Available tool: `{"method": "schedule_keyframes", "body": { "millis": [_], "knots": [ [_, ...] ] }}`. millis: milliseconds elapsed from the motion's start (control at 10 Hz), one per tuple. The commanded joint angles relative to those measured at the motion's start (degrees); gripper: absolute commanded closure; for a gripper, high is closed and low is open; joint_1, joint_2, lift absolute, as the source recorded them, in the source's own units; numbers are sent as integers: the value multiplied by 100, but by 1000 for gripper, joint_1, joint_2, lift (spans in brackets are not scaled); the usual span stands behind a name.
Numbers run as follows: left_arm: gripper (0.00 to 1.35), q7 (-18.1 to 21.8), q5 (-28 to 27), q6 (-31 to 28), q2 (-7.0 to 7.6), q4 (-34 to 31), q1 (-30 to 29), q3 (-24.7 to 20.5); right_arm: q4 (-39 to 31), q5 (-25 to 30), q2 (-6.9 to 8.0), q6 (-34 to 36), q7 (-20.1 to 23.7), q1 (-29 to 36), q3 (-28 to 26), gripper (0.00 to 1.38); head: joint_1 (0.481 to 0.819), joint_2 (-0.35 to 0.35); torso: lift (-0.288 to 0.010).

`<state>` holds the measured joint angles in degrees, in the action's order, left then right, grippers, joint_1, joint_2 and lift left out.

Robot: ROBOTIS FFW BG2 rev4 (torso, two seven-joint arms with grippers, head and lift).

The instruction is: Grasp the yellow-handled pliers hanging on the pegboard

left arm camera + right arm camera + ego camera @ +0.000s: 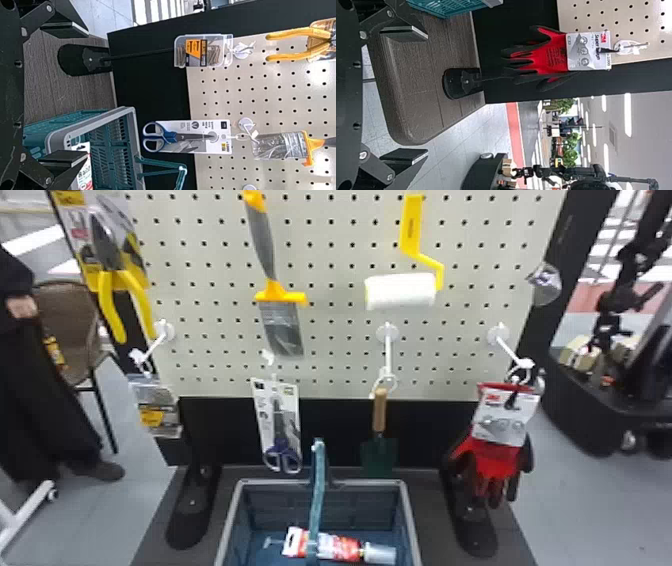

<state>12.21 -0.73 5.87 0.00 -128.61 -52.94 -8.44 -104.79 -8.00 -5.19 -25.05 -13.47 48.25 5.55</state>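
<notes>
Hanging yellow-handled pliers (pixel 111 277), upper-left edge of pegboard (pixel 330 357)

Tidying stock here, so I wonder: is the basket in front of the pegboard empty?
No, a red-and-white tube with a pale cap end lies on the bottom of the basket.

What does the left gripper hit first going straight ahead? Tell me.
Likely the black panel under the pegboard, between the clear packet and the scissors. The open left gripper isn't aimed at the pliers; depth is unclear.
</notes>
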Motion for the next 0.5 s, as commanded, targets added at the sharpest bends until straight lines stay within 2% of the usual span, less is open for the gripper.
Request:
{"method": "schedule_keyframes", "body": {
  "millis": [0,400],
  "knots": [
    [220,0,-6,-7,-15,0,0,0,9,0,1,0,3,1,-2,257,549,0,-100],
    [222,0,-6,-16,-15,0,12,9,37,0,9,0,3,-11,7,257,549,0,-100]
  ]
}}
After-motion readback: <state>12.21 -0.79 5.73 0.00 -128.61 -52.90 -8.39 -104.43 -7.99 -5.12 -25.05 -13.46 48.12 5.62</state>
